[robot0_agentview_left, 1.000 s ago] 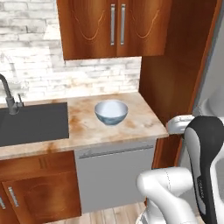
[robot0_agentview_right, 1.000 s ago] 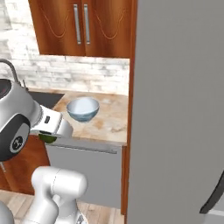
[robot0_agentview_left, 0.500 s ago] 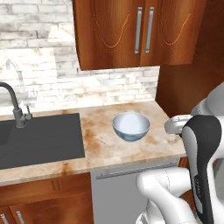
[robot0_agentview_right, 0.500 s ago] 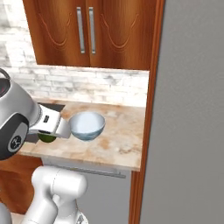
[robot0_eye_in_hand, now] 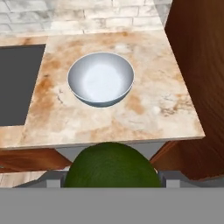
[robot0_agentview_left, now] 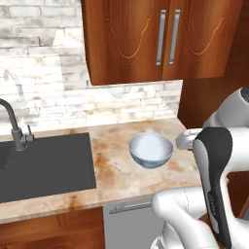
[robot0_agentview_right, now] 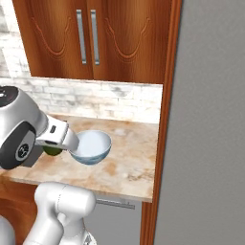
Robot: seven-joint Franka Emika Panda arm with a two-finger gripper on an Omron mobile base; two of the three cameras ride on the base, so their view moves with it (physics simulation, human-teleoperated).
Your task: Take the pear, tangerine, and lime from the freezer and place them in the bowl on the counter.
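We hold a round green fruit [robot0_eye_in_hand: 111, 166], likely the lime, between our gripper [robot0_eye_in_hand: 109, 177] fingers, short of the counter's [robot0_eye_in_hand: 144, 113] front edge. The bowl [robot0_eye_in_hand: 101, 78] sits mid-counter, between the sink [robot0_agentview_left: 39, 165] and the wooden panel [robot0_eye_in_hand: 197, 65] at the counter's right edge.
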